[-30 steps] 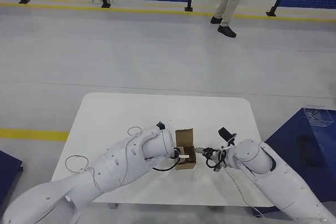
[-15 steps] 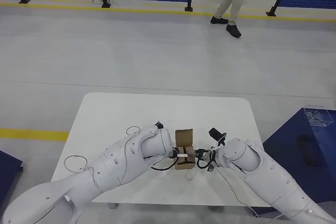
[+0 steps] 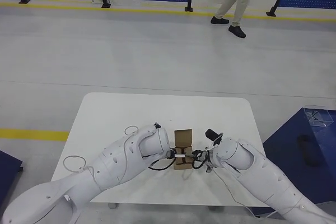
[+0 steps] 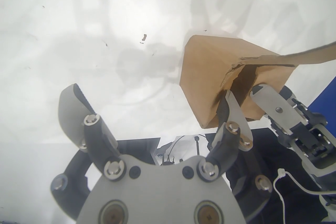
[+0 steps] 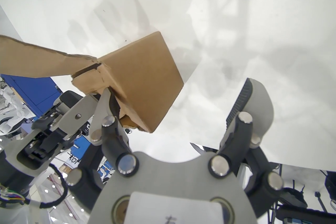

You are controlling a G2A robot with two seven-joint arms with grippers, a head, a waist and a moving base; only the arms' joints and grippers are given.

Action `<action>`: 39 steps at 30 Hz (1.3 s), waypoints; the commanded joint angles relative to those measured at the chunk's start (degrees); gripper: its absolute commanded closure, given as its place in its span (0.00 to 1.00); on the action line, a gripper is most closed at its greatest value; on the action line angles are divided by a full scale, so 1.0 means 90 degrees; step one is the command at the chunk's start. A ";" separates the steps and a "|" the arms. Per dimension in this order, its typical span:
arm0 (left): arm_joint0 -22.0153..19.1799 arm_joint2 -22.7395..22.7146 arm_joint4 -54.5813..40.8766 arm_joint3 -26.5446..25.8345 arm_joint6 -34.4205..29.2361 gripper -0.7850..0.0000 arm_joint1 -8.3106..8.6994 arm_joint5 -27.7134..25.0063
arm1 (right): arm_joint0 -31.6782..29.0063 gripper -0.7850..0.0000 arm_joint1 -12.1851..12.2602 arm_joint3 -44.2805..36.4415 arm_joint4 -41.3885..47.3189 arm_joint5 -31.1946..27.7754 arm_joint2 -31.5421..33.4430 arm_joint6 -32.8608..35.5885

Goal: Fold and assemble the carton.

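The brown carton (image 3: 183, 152) sits on the white tabletop (image 3: 117, 117), well back from the front edge and about midway across. Its lid flap (image 3: 183, 136) is open and spread toward the far side. The inside shows as a dark gap behind a ragged side edge, and whether anything lies in it cannot be told.

Beyond the tabletop's right end stands a blue cabinet (image 3: 305, 151) with a clear container (image 3: 318, 115) on top, well apart from the carton. A few dark specks (image 4: 143, 37) lie on the bare tabletop.

The two arms meet at the carton from opposite sides, the left hand (image 4: 149, 89) on its left and the right hand (image 5: 178, 86) on its right, crowding each other over its open top. Both hands are released, with fingers spread wide and grasping nothing. One of the left hand's fingers (image 4: 232, 114) touches the carton at the dark gap, and the other stands apart over bare tabletop. One of the right hand's fingers (image 5: 105, 104) presses the carton at its open top, just beside the left hand's finger. Its other finger is well apart from the carton.
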 commanded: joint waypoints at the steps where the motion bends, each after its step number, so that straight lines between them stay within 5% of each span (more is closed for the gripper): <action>1: -0.0010 -0.0001 0.0009 0.0024 -0.0017 0.00 -0.0024 -0.0018 | 0.0021 0.00 -0.0018 0.0013 -0.0029 0.0012 -0.0017 0.0021; 15: -0.0070 -0.0056 0.0205 0.0234 -0.0090 0.00 -0.0192 -0.0164 | -0.0031 0.00 -0.0012 -0.0128 0.0118 0.0046 0.0372 0.0067; 20: -0.0056 -0.0256 0.0473 -0.0310 0.0091 0.00 -0.0045 -0.0041 | -0.0257 0.00 0.0139 -0.0318 0.0375 -0.0001 0.0925 0.0257; 25: 0.0043 -0.0470 0.1018 -0.1367 0.0172 0.00 0.0306 0.0172 | -0.0707 0.00 0.0315 -0.0781 0.0696 0.0123 0.1662 0.0140; 37: 0.0043 -0.0470 0.1018 -0.1367 0.0172 0.00 0.0306 0.0172 | -0.0728 0.00 0.0313 -0.0779 0.0696 0.0087 0.1656 0.0123; 39: 0.0160 -0.0587 0.0922 -0.1332 0.0329 0.00 0.0323 -0.0265 | -0.0816 0.00 0.0308 -0.0707 0.0711 -0.0064 0.1682 -0.0022</action>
